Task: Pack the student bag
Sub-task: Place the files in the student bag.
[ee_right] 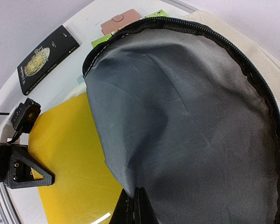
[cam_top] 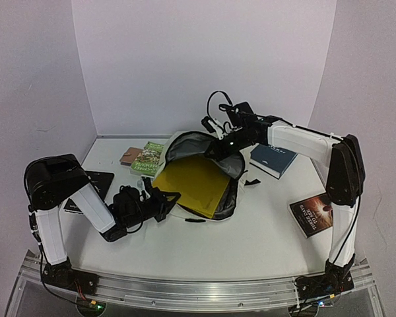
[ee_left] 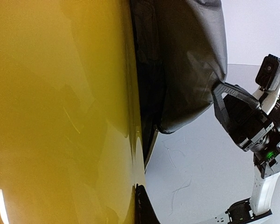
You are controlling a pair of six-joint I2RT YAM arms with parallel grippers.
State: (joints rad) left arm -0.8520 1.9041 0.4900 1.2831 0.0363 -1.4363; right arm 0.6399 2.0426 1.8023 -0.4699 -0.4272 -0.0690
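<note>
The student bag lies open mid-table, cream outside with grey lining. My right gripper is shut on the edge of its lifted flap, holding it up; in the top view this gripper is above the bag's far side. A large yellow book lies tilted, partly inside the bag's mouth. My left gripper is shut on the book's near left edge. In the left wrist view the yellow book fills the left half, with one black fingertip against it and the bag's lining beyond.
A green book and a brown wallet lie behind the bag on the left. A black book sits beside my left arm. A dark blue book and a dark-covered book lie to the right.
</note>
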